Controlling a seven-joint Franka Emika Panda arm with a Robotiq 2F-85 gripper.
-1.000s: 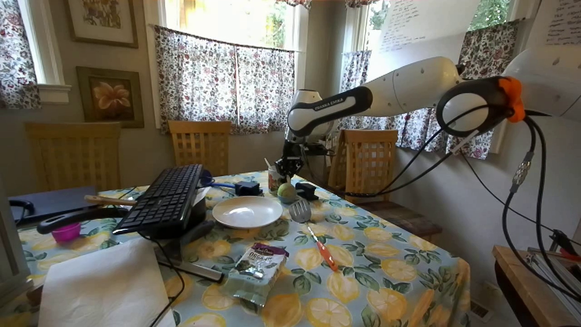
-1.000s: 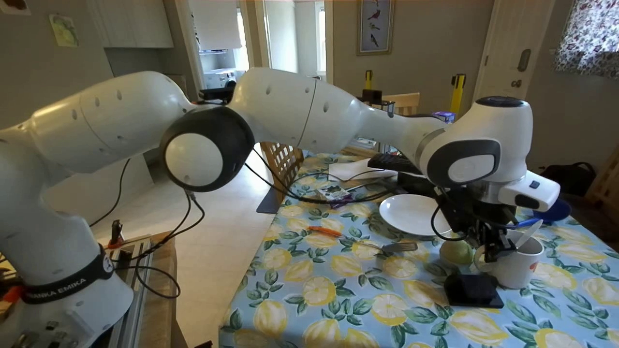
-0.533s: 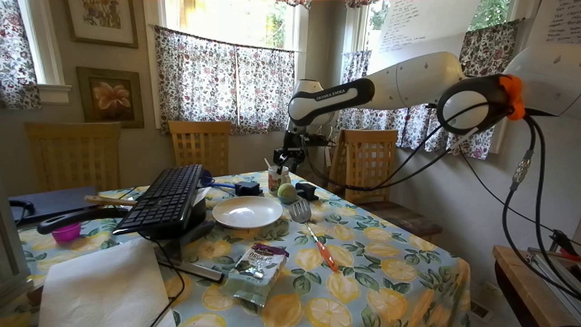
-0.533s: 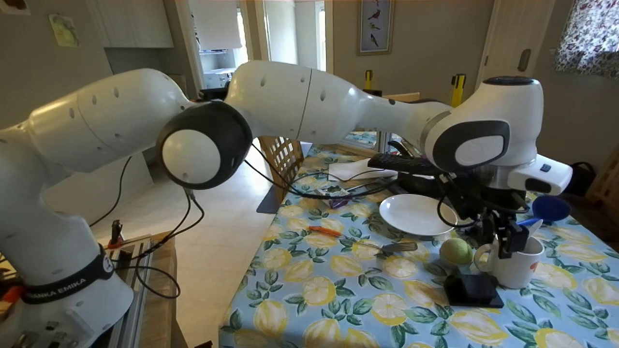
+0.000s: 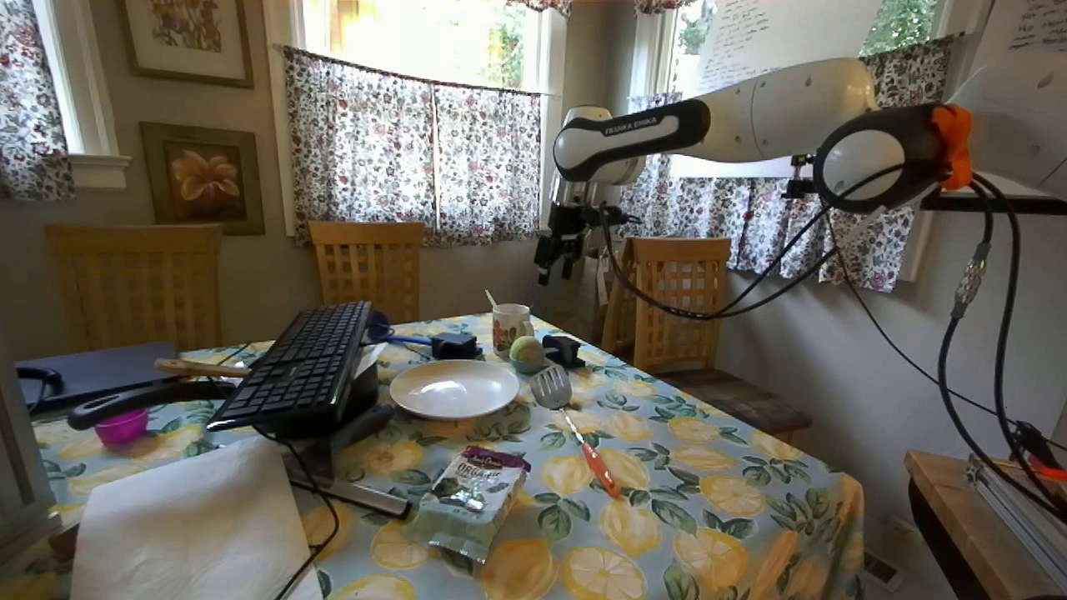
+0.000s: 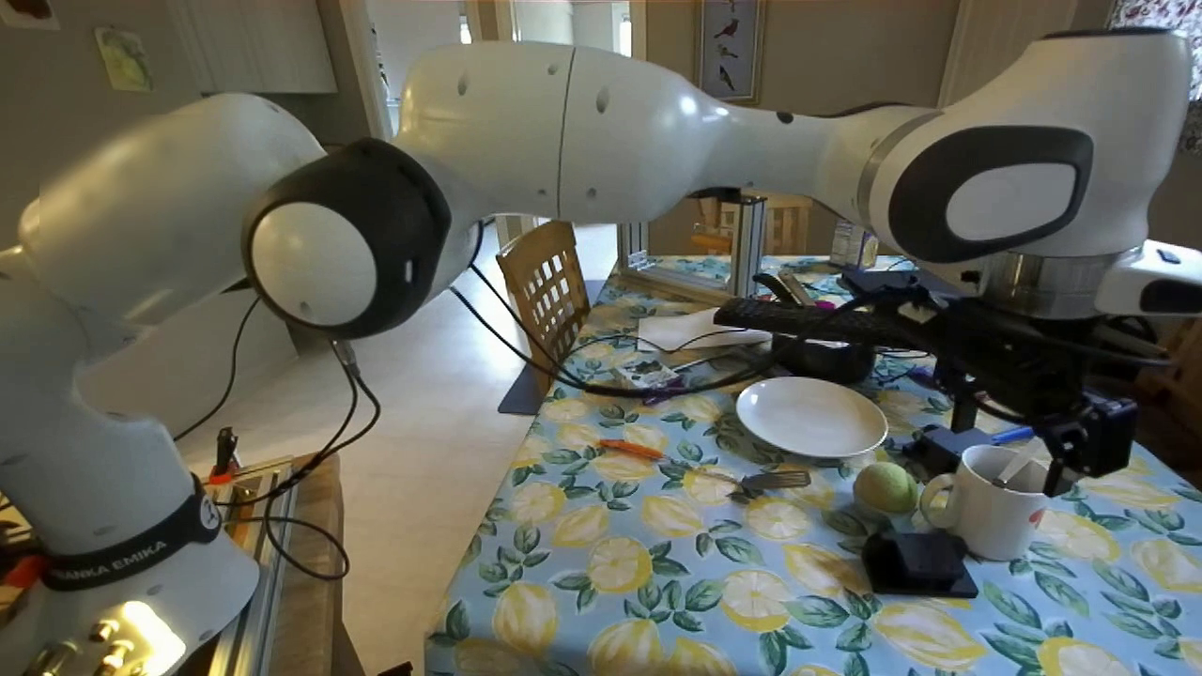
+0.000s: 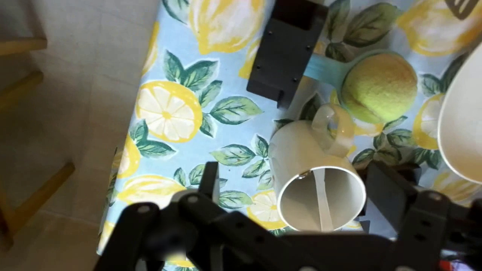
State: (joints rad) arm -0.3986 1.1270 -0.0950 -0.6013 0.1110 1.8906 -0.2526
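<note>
Bright daylight comes through the windows (image 5: 421, 37), their lower parts veiled by floral curtains (image 5: 367, 150), while a framed flower painting (image 5: 205, 179) hangs on the grey wall (image 5: 262, 287). Lattice-backed wooden chairs (image 5: 367, 271) stand around the tabletop (image 5: 733, 492), which is spread with a lemon-print cloth (image 6: 545, 601). In an exterior view, a pale floor (image 6: 423, 422) stretches back toward a doorway (image 6: 545, 21), with cabinets (image 6: 263, 47) on one side and a framed bird picture (image 6: 729, 52) on the other.

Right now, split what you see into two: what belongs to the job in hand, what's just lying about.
Likely in the job:
gripper, open and empty
mug, nearest it
pale utensil in the mug

Apparently lying about:
plate
orange-handled spatula
snack packet
keyboard
yellow-green round thing in a pale blue scoop
</note>
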